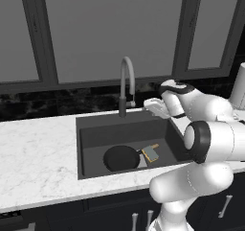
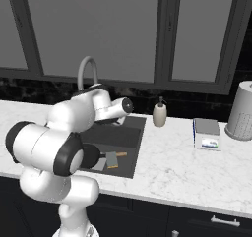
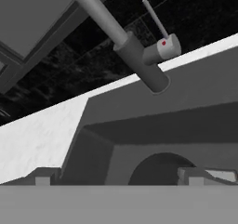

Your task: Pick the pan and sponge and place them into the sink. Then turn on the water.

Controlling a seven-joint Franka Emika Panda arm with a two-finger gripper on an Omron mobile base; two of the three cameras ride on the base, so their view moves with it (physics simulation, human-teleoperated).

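The gripper (image 3: 119, 176) is seen in the hand view with its two finger tips (image 3: 42, 176) set wide apart at the bottom edge, and nothing is held between them. In the left base view the gripper (image 1: 152, 106) is found at about 2 o'clock of the sink (image 1: 88, 124), above its back right corner and just beside the faucet (image 1: 125, 84). In the hand view the faucet (image 3: 122, 42) is crossed from 11 o'clock toward the centre, and its side lever, marked with a red dot, is seen at about 1 o'clock. Below it the sink wall (image 3: 153, 125) is shown, and the dark curve of the pan (image 3: 158, 169) is glimpsed near 6 o'clock. In the left base view the pan (image 1: 121, 158) is lying on the sink floor, with its wooden handle pointed toward 3 o'clock. The sponge (image 1: 150, 153) is resting over that handle, inside the sink. In the right base view a soap bottle (image 2: 159, 114) is placed on the counter (image 2: 177, 167) at 3 o'clock of the sink (image 2: 129, 128), and the pan (image 2: 91, 155) and sponge (image 2: 112, 159) are seen in the basin.
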